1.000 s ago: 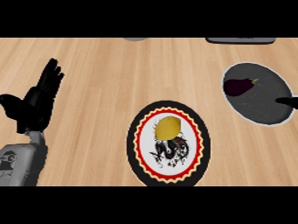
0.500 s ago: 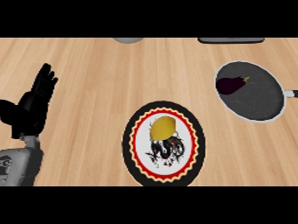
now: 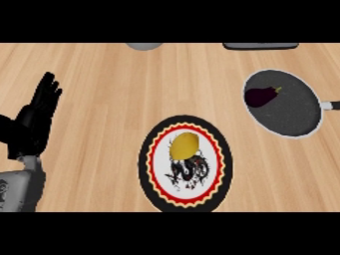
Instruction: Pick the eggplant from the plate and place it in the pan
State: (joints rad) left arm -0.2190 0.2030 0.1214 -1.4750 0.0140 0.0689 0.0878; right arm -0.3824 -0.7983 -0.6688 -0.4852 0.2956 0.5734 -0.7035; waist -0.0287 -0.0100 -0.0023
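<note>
One hand [image 3: 27, 122] visible; pan [image 3: 297, 127] handle cut off.

A small, dark purple eggplant [image 3: 261, 96] with a short greenish stem lay on its side inside the round dark-grey pan with a pale rim [image 3: 302, 128], toward the pan's upper-left part, its stem end pointing up and to the right. The pan sat on the wooden counter at the right, its black handle sticking out toward the right edge. Well apart from it, lower and nearer the middle, stood the round white plate with a black and red scalloped border [image 3: 152, 164], bearing a dark painted motif and a yellow, rounded item on its upper half. The eggplant did not touch the plate.
</note>
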